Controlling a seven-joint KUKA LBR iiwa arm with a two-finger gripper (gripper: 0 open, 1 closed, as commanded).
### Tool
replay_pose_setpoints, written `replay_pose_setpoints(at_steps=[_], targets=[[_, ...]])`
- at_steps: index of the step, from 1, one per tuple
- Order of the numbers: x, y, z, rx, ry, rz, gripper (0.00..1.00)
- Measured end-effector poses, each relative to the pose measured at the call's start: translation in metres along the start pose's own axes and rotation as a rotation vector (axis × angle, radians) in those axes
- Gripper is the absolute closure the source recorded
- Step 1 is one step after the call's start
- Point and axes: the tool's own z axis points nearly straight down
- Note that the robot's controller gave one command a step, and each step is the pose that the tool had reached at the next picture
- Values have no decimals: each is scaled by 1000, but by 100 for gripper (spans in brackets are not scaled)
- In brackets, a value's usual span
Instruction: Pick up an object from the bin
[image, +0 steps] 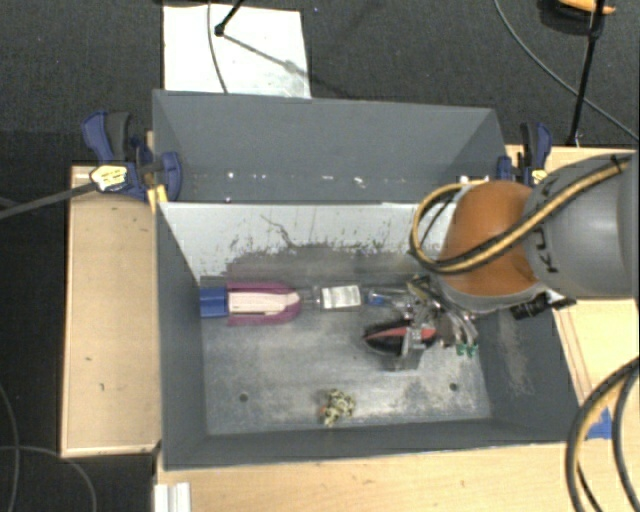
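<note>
**Gripper down at a red-and-black thing, right of the bin's middle**

Nearest the camera, close to the front wall of the bin (280, 365), lies a small crumpled wad (337, 405). It is pale yellow-green and sits alone on the bare floor, a little right of centre and well apart from everything else.

Further in, right of the floor's middle, lies a red-and-black thing (385, 338). It is low and longish, dark with a red streak along it. The gripper (418, 335) is down near the floor at its right end, so close that the two run together. Whether the gripper has hold of the thing cannot be told, nor how far open it is. Above it bulges the orange cover (488, 245) on the wrist, with yellow and black cables (440, 215) looped around it. The grey arm (595, 235) runs off to the right over the bin's rim.

Farther still, a row of things lies along the foot of the back wall. At its left is a purple case (262, 303), lying on its side, with a blue cap (213, 301) at its left end. Just right of the case is a small clear packet (340, 296). Right of that is a small bluish piece (381, 297), near the gripper's upper left. Behind the row the lower back wall is scuffed and scratched pale.
</note>
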Motion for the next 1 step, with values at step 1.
replay_pose_setpoints(at_steps=[1], targets=[[-1,0,-34,1,4,-1,100]])
